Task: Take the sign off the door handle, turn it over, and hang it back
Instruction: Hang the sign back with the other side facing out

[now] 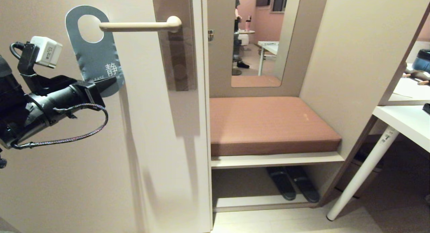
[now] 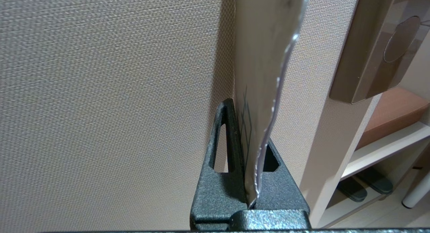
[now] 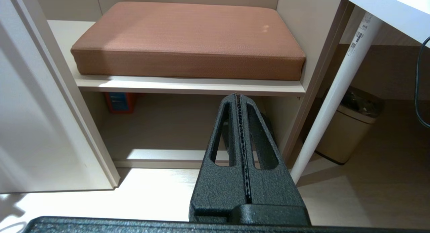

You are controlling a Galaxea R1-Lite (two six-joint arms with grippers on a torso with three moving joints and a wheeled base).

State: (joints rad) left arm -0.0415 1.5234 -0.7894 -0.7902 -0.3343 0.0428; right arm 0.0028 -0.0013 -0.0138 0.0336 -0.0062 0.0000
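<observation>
Blue-grey, round-ended card sign [image 1: 95, 53], its hole level with the cream lever door handle [image 1: 141, 25] tip, is pinched at its lower end by the left gripper [image 1: 112, 82] for rehanging, while the right gripper [image 3: 240, 132] is closed empty.

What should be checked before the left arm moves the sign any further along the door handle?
1. Left gripper shut on the sign at its lower end: ok.
2. Blue-grey face outward: ok.
3. Sign's hole over the door handle: not ok, only the lever's tip is at the hole's edge.
4. Sign hanging straight: not ok, it is tilted.
5. Right gripper shut, empty, away from the door: ok.
</observation>
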